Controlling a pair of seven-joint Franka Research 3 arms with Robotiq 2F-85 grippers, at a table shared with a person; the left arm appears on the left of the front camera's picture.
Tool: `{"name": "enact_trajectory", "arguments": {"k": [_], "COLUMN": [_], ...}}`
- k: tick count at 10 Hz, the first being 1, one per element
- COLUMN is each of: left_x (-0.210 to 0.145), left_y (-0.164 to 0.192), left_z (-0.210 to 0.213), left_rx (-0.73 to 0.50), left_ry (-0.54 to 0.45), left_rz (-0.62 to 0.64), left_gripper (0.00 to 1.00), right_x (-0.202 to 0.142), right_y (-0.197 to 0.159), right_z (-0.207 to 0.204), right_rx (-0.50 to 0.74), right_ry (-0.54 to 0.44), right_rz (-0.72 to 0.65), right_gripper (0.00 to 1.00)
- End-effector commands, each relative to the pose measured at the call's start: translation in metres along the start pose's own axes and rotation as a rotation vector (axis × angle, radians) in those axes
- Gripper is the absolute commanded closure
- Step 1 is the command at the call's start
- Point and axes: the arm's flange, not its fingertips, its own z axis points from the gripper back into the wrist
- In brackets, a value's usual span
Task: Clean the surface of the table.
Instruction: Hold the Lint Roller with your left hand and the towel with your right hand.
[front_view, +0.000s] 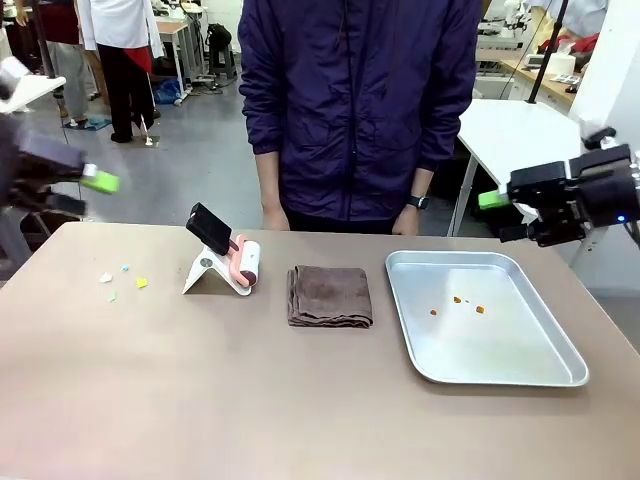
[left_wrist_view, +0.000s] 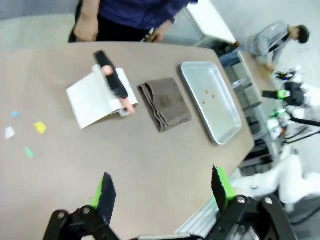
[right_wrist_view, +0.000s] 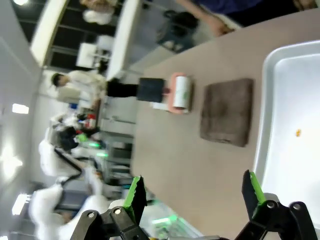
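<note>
Cleaning not yet begun.
Scraps (front_view: 122, 281) lie left on the tabletop (front_view: 300, 400); cloth (front_view: 330, 296) untouched; both end effectors (front_view: 88, 180) (front_view: 500, 215) spread, empty.

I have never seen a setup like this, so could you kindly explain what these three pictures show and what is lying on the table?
These are two robot arms at a brown table, facing a person. The front view looks across the table. The left gripper and right gripper hang at the sides, both open and holding nothing. The other two pictures come from cameras on each wrist, looking past that gripper's green-padded fingers. On the table lie small paper scraps, a lint roller on a white stand, a folded brown cloth and a metal tray holding a few orange crumbs.
</note>
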Motion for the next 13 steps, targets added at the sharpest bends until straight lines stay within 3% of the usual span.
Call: {"name": "enact_trajectory", "arguments": {"k": [1, 2, 4, 6, 8, 9, 13], "left_x": [-0.051, -0.066, -0.1, -0.125, -0.134, -0.08, -0.08], "left_y": [0.057, 0.089, 0.116, 0.106, 0.091, 0.151, 0.151], "left_z": [0.028, 0.047, 0.062, 0.05, 0.033, 0.097, 0.097], "left_rx": [-0.092, -0.148, -0.207, -0.226, -0.156, -0.215, -0.215], "left_ry": [-0.054, -0.088, -0.233, -0.367, -0.458, -0.368, -0.368], "left_rz": [0.065, 0.092, 0.18, 0.261, 0.359, 0.296, 0.296], "left_gripper": [0.0, 0.0, 0.0, 0.0, 0.0, 0.0, 0.0], "right_x": [-0.079, -0.087, -0.106, -0.125, -0.135, -0.032, -0.032], "right_y": [-0.067, -0.087, -0.129, -0.157, -0.18, -0.19, -0.19], "right_z": [0.017, 0.035, 0.079, 0.114, 0.128, 0.146, 0.146], "right_rx": [0.129, 0.158, 0.206, 0.216, 0.196, 0.208, 0.208], "right_ry": [-0.022, -0.058, -0.157, -0.273, -0.366, -0.28, -0.28], "right_rz": [-0.097, -0.125, -0.206, -0.276, -0.333, -0.322, -0.322], "right_gripper": [0.0, 0.0, 0.0, 0.0, 0.0, 0.0, 0.0]}}
